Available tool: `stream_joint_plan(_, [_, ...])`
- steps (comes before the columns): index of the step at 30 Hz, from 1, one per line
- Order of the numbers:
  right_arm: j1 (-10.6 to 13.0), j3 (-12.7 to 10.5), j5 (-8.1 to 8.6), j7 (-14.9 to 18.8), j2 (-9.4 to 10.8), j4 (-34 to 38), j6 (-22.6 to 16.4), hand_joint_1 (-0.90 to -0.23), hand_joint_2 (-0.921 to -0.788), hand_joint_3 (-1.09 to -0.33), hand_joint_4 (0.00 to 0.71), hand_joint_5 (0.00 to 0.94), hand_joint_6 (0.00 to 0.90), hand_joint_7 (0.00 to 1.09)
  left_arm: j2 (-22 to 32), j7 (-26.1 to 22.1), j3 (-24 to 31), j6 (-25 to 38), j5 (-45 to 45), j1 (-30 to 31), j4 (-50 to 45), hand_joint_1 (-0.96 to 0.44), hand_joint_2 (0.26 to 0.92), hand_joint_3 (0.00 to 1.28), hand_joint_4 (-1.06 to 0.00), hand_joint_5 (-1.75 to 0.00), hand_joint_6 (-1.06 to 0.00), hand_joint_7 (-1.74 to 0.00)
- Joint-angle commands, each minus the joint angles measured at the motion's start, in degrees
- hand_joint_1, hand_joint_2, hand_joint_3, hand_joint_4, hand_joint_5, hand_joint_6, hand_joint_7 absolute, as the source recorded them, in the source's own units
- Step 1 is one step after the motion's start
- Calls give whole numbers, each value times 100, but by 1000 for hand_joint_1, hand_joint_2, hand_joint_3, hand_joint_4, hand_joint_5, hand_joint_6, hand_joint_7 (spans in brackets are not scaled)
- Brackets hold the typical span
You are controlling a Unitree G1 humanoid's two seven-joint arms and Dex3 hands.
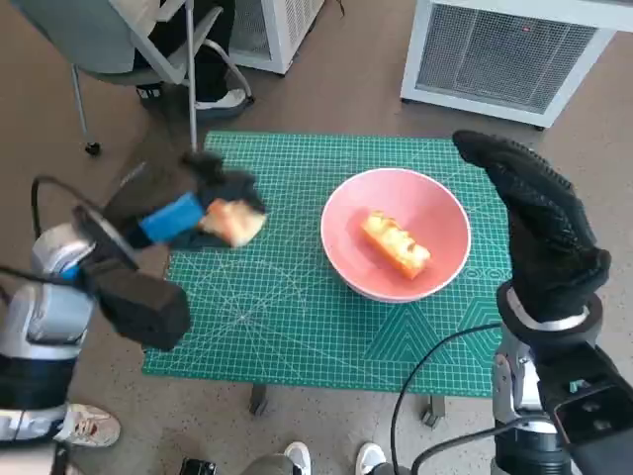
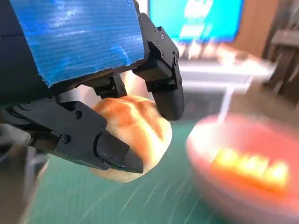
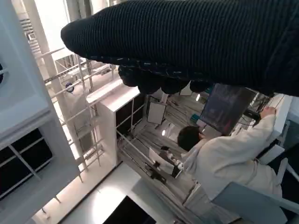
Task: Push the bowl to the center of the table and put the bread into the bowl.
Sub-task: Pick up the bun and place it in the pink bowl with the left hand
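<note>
The left hand point(image 1: 203, 208) grips a round bread roll point(image 1: 233, 223) between its black fingers point(image 2: 161, 86), above the left half of the green cutting mat point(image 1: 297, 336). The left wrist view confirms the hold: fingers close over the roll from above and below, with the roll's pale underside exposed. The pink bowl point(image 1: 348, 267) sits on the mat near the table's middle, slightly toward the right side, and already contains one oblong orange-topped bread piece point(image 1: 396, 244). That piece's long axis runs from about 10 o'clock to 4 o'clock in the head view. From the held roll, the bowl lies at roughly 3 o'clock, near but not touching. The left hand is therefore the nearer carrier, and the coming move is judged to be a sideways transfer toward 3 o'clock, followed by release over the bowl's free left portion. The right hand point(image 1: 539, 223) is raised beside the bowl's rim at its 3 o'clock side, holding nothing, fingers extended together. It does not touch the rim.
</note>
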Motion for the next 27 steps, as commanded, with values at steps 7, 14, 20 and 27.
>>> stream_joint_plan(7, [70, -8, -64, -47, 33, 109, -12, -391, -921, -519, 455, 5, 76, 823, -805, 161, -661, -347, 249, -933, 488, 3, 916, 9, -730, -1116, -739, -1050])
stream_joint_plan(14, [117, -12, -109, -81, 45, 80, -21, -389, -921, -523, 454, 4, 76, 821, -1332, 246, -1118, -715, 441, -1561, 1501, 2, 920, 59, -675, -1135, -662, -1170])
stream_joint_plan(20, [188, -47, -140, -115, 33, 8, -11, -389, -921, -521, 454, 4, 77, 819, -1648, 105, -1513, -832, 652, -1996, 2552, 1, 921, 122, -611, -1185, -580, -1271])
stream_joint_plan(27, [263, -89, -208, -160, 32, -79, -6, -391, -921, -517, 456, 5, 82, 812, -1774, -373, -1869, -447, 880, -2249, 3000, -78, 901, 160, -406, -648, -366, -763])
